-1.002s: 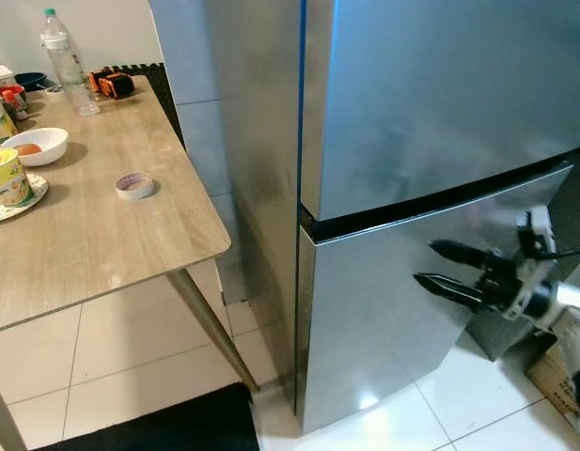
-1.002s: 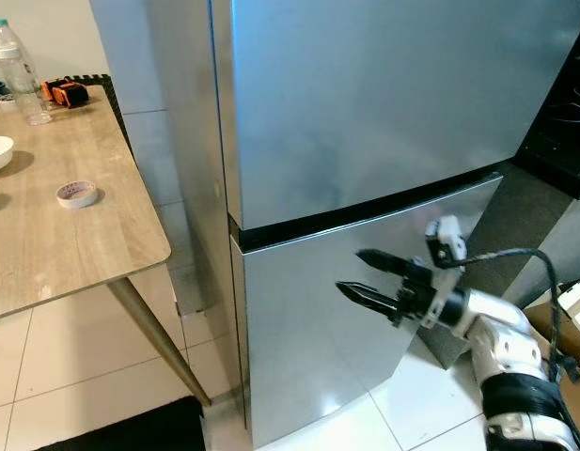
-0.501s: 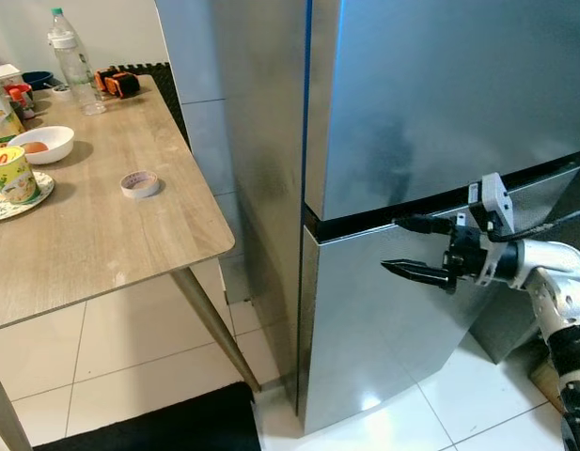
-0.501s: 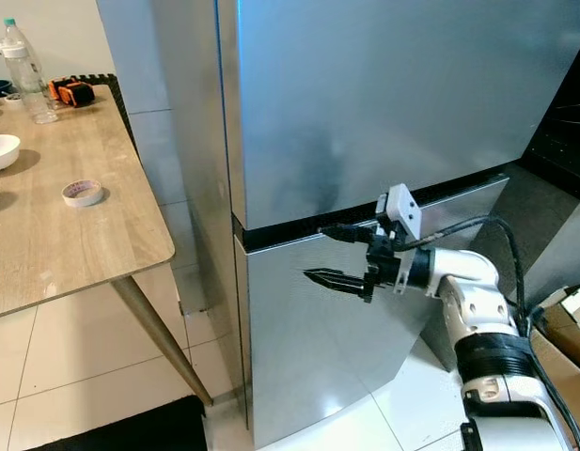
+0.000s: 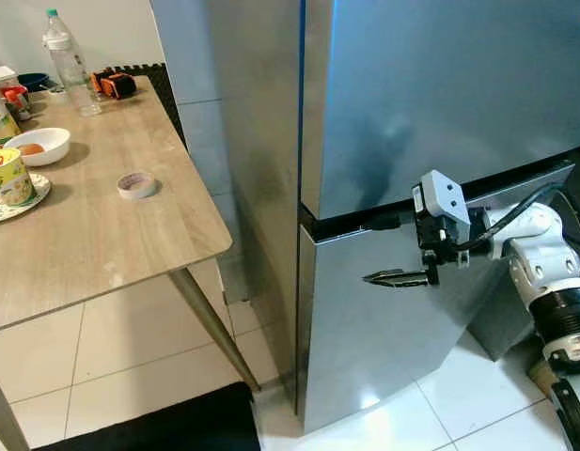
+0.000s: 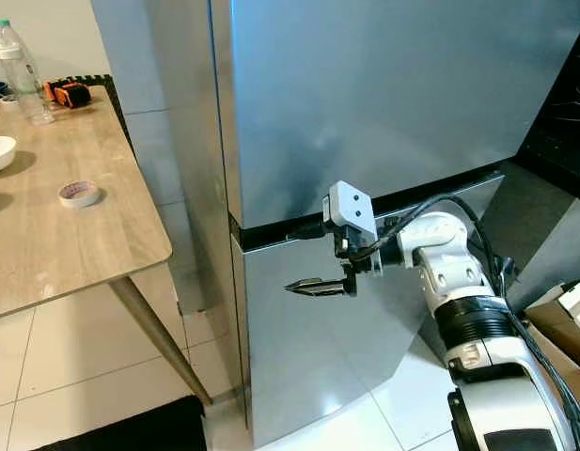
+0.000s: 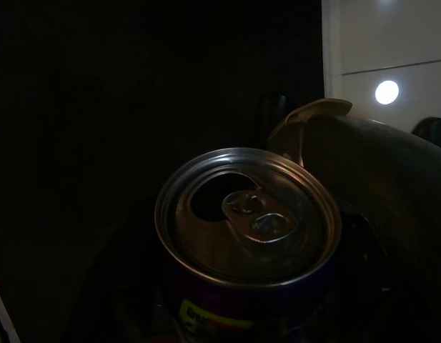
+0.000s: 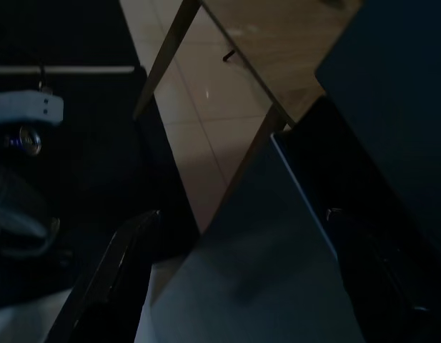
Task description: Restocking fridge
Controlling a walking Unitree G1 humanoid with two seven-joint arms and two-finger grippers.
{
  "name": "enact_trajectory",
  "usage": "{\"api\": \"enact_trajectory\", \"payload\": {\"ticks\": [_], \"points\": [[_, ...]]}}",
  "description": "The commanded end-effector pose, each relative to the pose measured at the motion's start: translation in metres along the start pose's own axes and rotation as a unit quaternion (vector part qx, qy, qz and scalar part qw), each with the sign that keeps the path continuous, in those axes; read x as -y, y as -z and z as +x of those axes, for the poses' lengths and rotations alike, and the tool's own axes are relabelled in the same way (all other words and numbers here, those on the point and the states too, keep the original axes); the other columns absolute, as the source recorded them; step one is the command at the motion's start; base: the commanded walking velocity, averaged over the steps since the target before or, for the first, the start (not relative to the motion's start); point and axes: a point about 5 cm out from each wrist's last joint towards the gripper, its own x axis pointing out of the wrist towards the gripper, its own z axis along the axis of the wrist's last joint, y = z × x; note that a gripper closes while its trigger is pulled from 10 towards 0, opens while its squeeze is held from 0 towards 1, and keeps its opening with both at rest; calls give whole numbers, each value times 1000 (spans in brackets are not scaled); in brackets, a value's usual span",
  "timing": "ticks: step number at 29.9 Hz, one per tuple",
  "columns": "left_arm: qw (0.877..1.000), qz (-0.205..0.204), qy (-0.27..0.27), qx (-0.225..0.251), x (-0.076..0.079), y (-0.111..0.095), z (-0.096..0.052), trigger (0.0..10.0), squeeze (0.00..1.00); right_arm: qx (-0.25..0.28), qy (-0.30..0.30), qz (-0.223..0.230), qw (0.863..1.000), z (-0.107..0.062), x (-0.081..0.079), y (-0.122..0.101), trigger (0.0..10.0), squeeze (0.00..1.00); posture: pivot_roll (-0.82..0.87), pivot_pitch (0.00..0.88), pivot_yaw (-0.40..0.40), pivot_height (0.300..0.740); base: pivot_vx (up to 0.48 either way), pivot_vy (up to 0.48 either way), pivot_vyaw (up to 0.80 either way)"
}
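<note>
The right hand [image 5: 388, 249] has swung in from the right over the last second and now sits against the front of the fridge [image 5: 431, 103], right at the dark seam [image 5: 351, 225] between the upper and lower doors. Its two black fingers are spread wide, one tucked into that seam and the other lying lower against the lower door [image 5: 384, 348]. A moment ago it hung a little further to the right, in front of the lower door. Both doors look closed, so my guess is that it is hunting for an edge to pull on, and nothing can be stocked until one swings open.

The left hand is down in the shade, closed around a drink can [image 7: 247, 236] whose tab has already been opened; that can is probably what goes inside.

Off to the left, the wooden surface [image 5: 92, 244] carries a water bottle [image 5: 62, 56], a white bowl [image 5: 31, 146] and a roll of tape [image 5: 136, 184].
</note>
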Motion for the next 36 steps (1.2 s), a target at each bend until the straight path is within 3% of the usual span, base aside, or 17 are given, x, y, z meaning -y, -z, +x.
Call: {"api": "enact_trajectory", "payload": {"ticks": [1,3,6,8,13,21,22,27,36], "points": [[1000,1,0,-8,-1,4,0,10000,0,-37,-20,-15,999,5,1,1,10000,0,-111,32,-21,740,0,0,0],[1000,0,1,-7,0,4,0,10000,0,-80,-34,-27,996,6,4,3,10000,0,-111,32,-22,740,0,0,0],[1000,0,1,-7,0,4,0,10000,0,-93,-36,-31,995,6,5,3,10000,0,-111,32,-22,740,0,0,0],[1000,0,1,-8,1,5,0,10000,0,-144,-37,-51,988,4,9,6,10000,0,-114,37,-28,740,0,0,0],[1000,-1,1,-9,1,6,-1,10000,0,-162,-33,-63,984,6,11,6,10000,0,-114,37,-31,740,0,0,0],[1000,-2,3,-11,3,7,-1,10000,0,-129,-14,-72,989,9,19,-4,10000,0,-114,36,-33,740,0,0,0],[1000,-2,3,-10,3,7,-1,10000,0,-92,-16,-71,993,9,20,-11,10000,0,-114,36,-33,740,0,0,0],[1000,-2,3,-10,3,7,-1,10000,0,-48,-9,-74,996,8,25,-23,10000,0,-114,36,-33,740,0,0,0],[1000,-2,4,-10,3,7,-1,10000,0,-87,5,-95,992,14,27,-18,10000,0,-112,38,-33,740,0,0,0]]}}
